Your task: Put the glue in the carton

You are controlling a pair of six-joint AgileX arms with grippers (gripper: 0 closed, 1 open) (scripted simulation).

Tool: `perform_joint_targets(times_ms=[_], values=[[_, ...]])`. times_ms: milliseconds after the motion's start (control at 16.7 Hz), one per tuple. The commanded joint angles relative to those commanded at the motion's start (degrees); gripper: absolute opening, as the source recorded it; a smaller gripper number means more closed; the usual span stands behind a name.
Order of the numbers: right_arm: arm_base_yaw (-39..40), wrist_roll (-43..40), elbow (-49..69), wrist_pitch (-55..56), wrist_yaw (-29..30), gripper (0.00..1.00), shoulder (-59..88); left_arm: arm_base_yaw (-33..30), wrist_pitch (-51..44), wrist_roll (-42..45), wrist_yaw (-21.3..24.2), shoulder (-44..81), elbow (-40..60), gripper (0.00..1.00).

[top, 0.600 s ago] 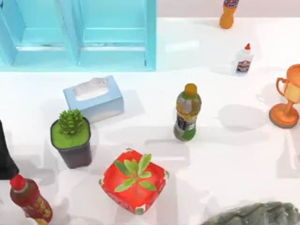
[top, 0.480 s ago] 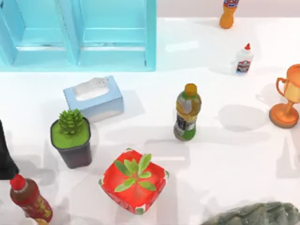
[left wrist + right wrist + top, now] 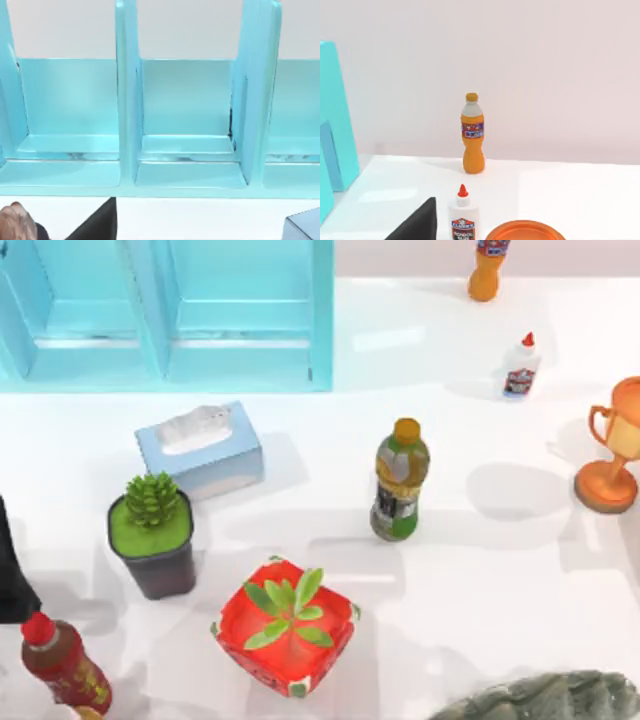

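The glue (image 3: 520, 368) is a small white squeeze bottle with a red pointed cap, standing upright at the far right of the table. It also stands close ahead in the right wrist view (image 3: 463, 220), beside a dark piece of my right gripper (image 3: 417, 224). The carton (image 3: 320, 320) is a turquoise box with upright dividers at the far left. The left wrist view looks into the carton's compartments (image 3: 187, 145), with a dark piece of my left gripper (image 3: 97, 225) in front. A black part of my left arm (image 3: 10, 575) shows at the left edge.
Between the carton and the front edge stand a blue tissue box (image 3: 200, 448), a potted succulent (image 3: 152, 535), a red plant pot (image 3: 287, 625) and a green drink bottle (image 3: 400, 480). An orange bottle (image 3: 487, 268), an orange trophy (image 3: 612, 445), a red-capped bottle (image 3: 62, 665) and a grey rock (image 3: 545, 698) stand around the edges.
Nothing on the table has moved. Only the soft shadow near the right edge has shifted a little.
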Motion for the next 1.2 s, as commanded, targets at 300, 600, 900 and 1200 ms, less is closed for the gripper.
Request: perform_joint_targets(times_ms=[300,600,900,1200], values=[[2.81,2.86,21.80,-1.80,2.03,1.00,29.28,0.00,0.00,0.00,0.00,0.00,0.00,1.00],[5.77,6.72,42.48,-6.86,6.71,1.00,61.00,0.00,0.00,0.00,0.00,0.00,0.00,1.00],[9.35,10.01,57.23,-13.88,11.07,1.00,84.53,0.00,0.00,0.00,0.00,0.00,0.00,1.00],[11.40,11.62,60.53,-18.45,13.07,1.00,93.58,0.00,0.00,0.00,0.00,0.00,0.00,1.00]])
